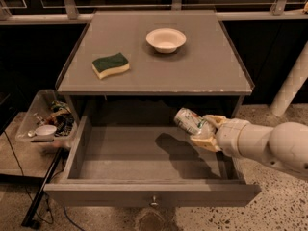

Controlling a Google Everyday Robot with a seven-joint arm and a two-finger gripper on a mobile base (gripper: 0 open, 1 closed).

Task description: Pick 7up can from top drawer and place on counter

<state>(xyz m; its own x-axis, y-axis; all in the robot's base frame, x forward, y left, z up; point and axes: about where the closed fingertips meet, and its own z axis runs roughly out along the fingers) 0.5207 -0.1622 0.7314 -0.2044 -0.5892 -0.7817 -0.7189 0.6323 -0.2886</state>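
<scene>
The 7up can [189,121], silvery with green and white markings, is held tilted in my gripper [206,130] above the right side of the open top drawer [144,158]. The gripper's fingers are shut on the can, and the can is clear of the drawer floor, with its shadow below. My white arm [264,143] reaches in from the right. The grey counter [159,71] lies just above and behind the can. The drawer's front panel with its small knob [154,202] is at the bottom.
On the counter are a green and yellow sponge [110,65] at the left and a white bowl [166,39] at the back centre. A clear bin of clutter [45,121] sits left of the drawer. A white pole [291,85] stands at the right.
</scene>
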